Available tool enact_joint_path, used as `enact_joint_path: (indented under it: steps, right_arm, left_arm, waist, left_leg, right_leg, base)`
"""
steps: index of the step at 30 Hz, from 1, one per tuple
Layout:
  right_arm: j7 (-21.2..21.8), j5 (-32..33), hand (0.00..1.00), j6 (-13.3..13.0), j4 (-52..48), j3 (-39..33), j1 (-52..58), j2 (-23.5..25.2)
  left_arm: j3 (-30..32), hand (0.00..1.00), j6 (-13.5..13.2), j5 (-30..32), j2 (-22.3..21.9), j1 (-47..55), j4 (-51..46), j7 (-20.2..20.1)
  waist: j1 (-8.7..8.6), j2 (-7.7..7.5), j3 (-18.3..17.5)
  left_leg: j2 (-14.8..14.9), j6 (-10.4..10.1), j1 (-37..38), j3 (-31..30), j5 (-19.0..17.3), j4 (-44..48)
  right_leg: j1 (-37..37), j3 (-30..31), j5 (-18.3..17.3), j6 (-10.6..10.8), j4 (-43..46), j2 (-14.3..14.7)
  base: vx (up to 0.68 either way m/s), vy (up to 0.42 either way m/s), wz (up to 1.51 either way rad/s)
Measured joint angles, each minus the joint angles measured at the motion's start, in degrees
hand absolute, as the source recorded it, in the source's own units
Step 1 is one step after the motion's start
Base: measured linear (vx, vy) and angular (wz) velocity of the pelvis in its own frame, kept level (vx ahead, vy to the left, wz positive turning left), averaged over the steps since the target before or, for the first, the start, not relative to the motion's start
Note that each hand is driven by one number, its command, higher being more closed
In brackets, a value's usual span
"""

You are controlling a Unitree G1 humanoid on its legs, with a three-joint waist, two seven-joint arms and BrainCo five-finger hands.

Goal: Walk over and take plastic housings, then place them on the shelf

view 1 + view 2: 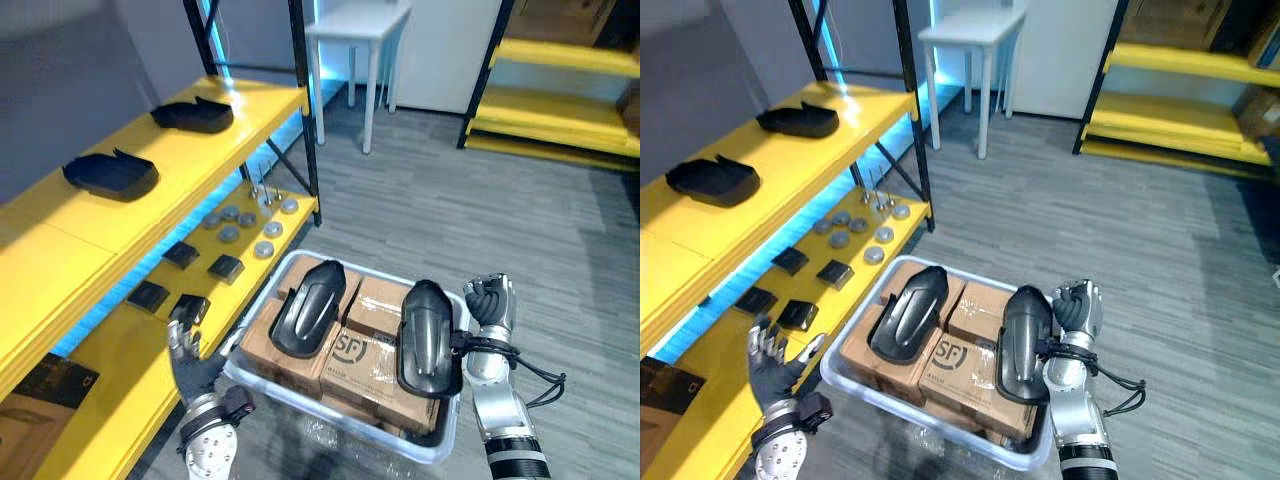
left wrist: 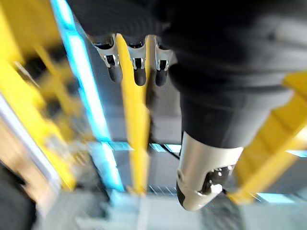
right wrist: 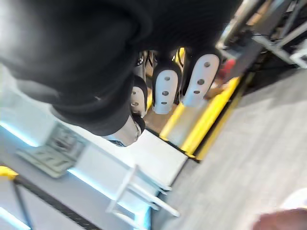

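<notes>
Plastic housings (image 1: 308, 306) lie on boxes (image 1: 365, 355) in a tray (image 1: 262, 385).

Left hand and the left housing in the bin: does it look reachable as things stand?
Probably yes. The left hand is open just outside the rim of the bin, and that housing lies uncovered on top of the cardboard boxes. Only the rim stands between them.
</notes>
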Motion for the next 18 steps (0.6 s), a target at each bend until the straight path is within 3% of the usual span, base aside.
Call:
enact_joint_path:
  steps: [1,2,8,12,15,18]
  right_arm:
    - [-0.1,0.0,1.0,-0.1,0.0,0.8,0.0,0.0]
    - [0.0,0.0,0.0,-0.3,0.1,2.1,0.0,0.1]
    - [0.0,0.2,0.0,-0.8,5.3,2.5,-0.2,0.7]
    - [-0.4,5.3,0.0,-0.1,20.4,-0.9,-5.2,0.1]
    - [-0.7,9.6,0.0,0.7,29.2,-4.3,-12.1,-2.9]
    - [-1.6,12.0,0.0,1.0,36.0,-5.4,-20.9,-8.4]
  left_arm:
    - [-1.3,0.0,0.0,0.0,0.1,-0.9,0.0,-0.1]
    - [-2.8,0.0,0.0,0.0,0.1,-1.8,-0.1,-0.9]
    - [-6.6,0.0,-0.1,-0.4,2.1,-2.0,-0.1,-3.3]
    - [-10.4,0.0,-0.3,-1.8,5.5,-2.0,-0.1,-4.1]
    - [-12.2,0.0,-0.7,-3.6,6.1,-3.0,-0.2,-4.5]
    - [-13.7,0.0,-1.2,-3.8,6.5,-4.9,-0.6,-4.5]
  waist:
    - [-0.02,-0.05,-0.1]
    - [-0.21,-0.21,-0.6]
    - [-1.23,-1.31,-1.7]
    - [-1.1,-1.72,-1.9]
    - [-1.11,-1.04,0.6]
    - [-1.14,1.11,4.4]
  left_leg:
    - [0.0,0.0,0.6,0.0,0.3,-0.5]
    - [0.0,-0.1,0.8,0.0,0.8,-1.1]
    - [0.2,0.0,1.4,0.3,2.3,-3.3]
    - [0.4,-0.5,-1.6,0.8,2.8,-2.3]
    - [0.2,-0.5,-4.9,0.5,2.9,0.1]
    - [-0.1,-0.7,-8.0,0.0,3.1,1.7]
  right_leg:
    - [0.3,0.0,0.0,0.0,0.0,-0.1]
    - [0.4,-0.1,0.0,0.0,0.0,-0.2]
    - [0.0,0.3,0.2,-0.2,0.0,-0.1]
    - [-2.8,1.1,1.4,-0.7,0.1,0.2]
    - [-5.3,1.0,2.3,-0.9,0.6,0.3]
    - [-8.1,0.8,2.6,-0.9,2.2,0.1]
  base:
    - [-0.05,-0.008,0.04]
    - [-0.07,-0.008,0.03]
    - [-0.08,-0.006,-0.02]
    - [-0.04,-0.001,-0.08]
    - [-0.07,0.011,0.02]
    - [-0.13,0.021,0.05]
